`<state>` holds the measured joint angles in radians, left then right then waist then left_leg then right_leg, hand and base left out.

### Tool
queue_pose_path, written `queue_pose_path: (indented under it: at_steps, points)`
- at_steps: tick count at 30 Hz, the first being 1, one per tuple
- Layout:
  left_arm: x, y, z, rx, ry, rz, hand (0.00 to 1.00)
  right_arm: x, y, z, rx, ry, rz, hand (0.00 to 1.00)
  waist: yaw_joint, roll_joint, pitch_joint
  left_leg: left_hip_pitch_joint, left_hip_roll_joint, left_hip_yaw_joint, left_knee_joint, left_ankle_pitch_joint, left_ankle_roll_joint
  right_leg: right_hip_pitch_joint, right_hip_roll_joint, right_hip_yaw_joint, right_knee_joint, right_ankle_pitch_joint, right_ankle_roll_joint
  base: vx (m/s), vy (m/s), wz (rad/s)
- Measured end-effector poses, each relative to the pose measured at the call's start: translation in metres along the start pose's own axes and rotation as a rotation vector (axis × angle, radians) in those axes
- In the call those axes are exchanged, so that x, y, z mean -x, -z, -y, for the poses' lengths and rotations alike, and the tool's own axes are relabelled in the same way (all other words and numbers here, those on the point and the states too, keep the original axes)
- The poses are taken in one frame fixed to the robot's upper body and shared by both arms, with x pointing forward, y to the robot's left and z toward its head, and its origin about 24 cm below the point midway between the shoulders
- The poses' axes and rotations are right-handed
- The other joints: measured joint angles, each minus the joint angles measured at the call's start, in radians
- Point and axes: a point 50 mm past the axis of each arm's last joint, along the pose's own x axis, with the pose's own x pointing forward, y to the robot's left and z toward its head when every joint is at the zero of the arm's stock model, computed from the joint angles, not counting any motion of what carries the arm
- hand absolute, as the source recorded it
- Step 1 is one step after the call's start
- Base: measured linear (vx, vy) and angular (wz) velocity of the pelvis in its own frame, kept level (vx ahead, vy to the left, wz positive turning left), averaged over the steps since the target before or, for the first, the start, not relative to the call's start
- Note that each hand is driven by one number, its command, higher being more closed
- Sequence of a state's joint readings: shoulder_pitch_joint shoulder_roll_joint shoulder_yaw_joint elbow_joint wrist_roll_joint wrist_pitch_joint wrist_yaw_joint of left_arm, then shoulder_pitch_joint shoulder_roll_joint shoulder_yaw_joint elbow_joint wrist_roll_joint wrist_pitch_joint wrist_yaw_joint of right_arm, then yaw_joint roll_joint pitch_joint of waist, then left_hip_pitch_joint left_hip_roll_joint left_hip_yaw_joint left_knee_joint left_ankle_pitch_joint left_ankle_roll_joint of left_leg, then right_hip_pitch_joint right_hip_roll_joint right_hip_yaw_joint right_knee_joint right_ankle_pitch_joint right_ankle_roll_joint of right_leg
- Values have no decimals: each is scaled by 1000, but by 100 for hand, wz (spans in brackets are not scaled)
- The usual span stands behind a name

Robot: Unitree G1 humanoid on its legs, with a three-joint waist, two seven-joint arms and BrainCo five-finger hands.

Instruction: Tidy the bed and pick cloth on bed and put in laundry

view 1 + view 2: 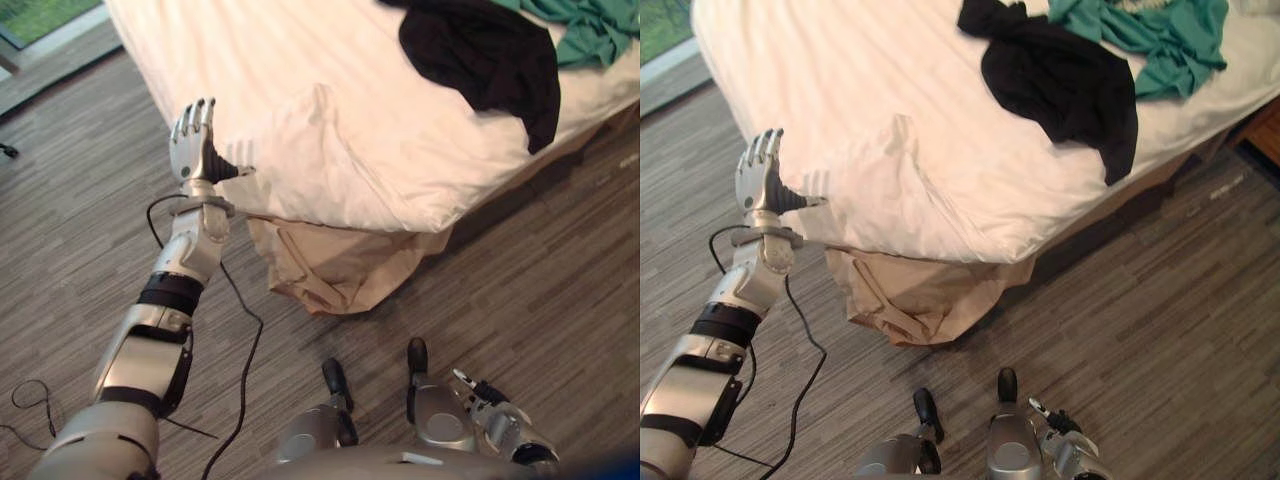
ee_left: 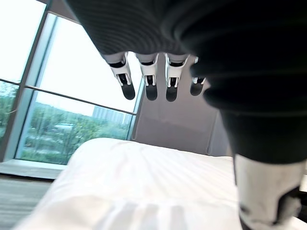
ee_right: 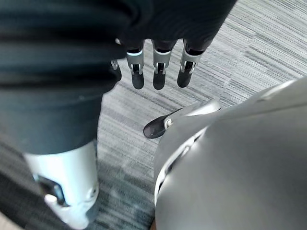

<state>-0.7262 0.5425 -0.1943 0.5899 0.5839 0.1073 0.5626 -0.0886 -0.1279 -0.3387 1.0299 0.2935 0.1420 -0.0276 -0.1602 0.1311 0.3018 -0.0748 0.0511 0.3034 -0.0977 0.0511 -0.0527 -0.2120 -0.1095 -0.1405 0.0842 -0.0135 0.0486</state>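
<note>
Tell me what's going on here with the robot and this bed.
The robot stands at the bed's corner. Its left robot hand is raised and open at the edge of the white duvet, holding nothing. The right robot hand hangs open, low over the floor. A black cloth and a green cloth lie on the duvet, not yet picked up. A beige sheet sags from the corner.

left hand [image 1: 190, 148]: silver fingers [image 1: 197, 115], dark tips | cover [image 2: 144, 24]: dark, ribbed | arm [image 1: 150, 345]: silver-grey, black bands
</note>
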Motion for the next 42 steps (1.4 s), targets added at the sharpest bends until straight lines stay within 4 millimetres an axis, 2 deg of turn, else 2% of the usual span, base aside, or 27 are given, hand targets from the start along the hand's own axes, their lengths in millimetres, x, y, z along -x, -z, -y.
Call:
queue_pose_path:
  at_steps: [2,5,6,9,12,14,15,20,24,31,34,36,38,42]
  points:
    - [-11,-10,-9,9,-66,-3,0,-1,-11,-7,-3,-14,36,0,-12,10,32,-15,-6,20,0,11,-3,-31,-4,25,17,-2,-2,41,11,-17]
    - [-17,-16,-12,-19,-79,-19,0,-1,-21,-13,-5,-22,72,0,-16,21,53,-31,-9,35,0,17,-7,-72,-6,43,50,-14,-3,1,-11,-16]
    - [-18,-16,-12,-38,-66,-32,0,-1,-25,-15,-2,-29,90,0,-17,28,57,-49,-10,44,0,22,-5,-98,-8,46,69,-19,-5,-10,-17,-6]
    - [-20,-13,-6,-77,15,-110,0,0,-42,-28,12,-61,147,0,-22,26,87,-87,-20,61,0,57,-12,-164,-18,67,114,-27,-12,-22,-32,-7]
    - [-18,-2,1,-3,92,-268,0,5,-57,-41,48,-104,222,0,-19,27,115,-116,-17,77,0,68,-7,-216,-21,73,152,-37,-17,-48,-26,-6]
    - [-22,-4,0,32,109,-334,0,7,-65,-51,48,-141,253,0,-12,22,118,-153,-18,77,0,84,-7,-263,-24,73,179,-45,-17,-24,-41,12]
    - [-25,-4,-1,44,107,-368,100,9,-71,-58,39,-163,276,0,-8,15,129,-155,-16,78,0,84,-7,-271,-24,72,191,-49,-20,-18,-33,8]
    - [-22,-6,7,99,129,-476,100,20,-94,-77,-17,-237,368,0,12,6,136,-160,-18,101,0,84,-6,-290,-37,72,218,-57,-15,-4,-6,0]
    - [-28,-12,3,123,90,-479,100,22,-96,-81,-9,-250,370,0,18,6,136,-171,-26,101,0,84,-6,-304,-49,66,242,-68,-10,41,7,14]
    - [-22,-19,17,249,72,-474,100,23,-106,-88,8,-267,360,0,18,4,132,-152,-49,96,0,84,-6,-302,-89,39,311,-106,-8,73,-15,14]
    - [-18,-21,19,289,63,-426,100,17,-98,-83,15,-237,301,0,6,3,131,-133,-48,66,0,84,-6,-264,-95,13,302,-106,-8,76,-25,21]
    - [-8,-20,24,303,72,-379,100,11,-86,-76,23,-204,244,0,-1,5,127,-106,-45,42,0,84,-6,-210,-96,-14,275,-104,-5,82,-12,31]
    - [13,-16,29,316,78,-303,100,6,-71,-62,29,-163,185,0,-3,6,103,-82,-35,8,0,84,-6,-140,-87,-52,217,-88,2,87,3,35]
    - [65,1,37,296,139,-188,100,3,-40,-45,48,-113,82,0,14,4,21,-64,-16,-42,0,83,-7,-31,-58,-110,79,-36,4,76,11,30]
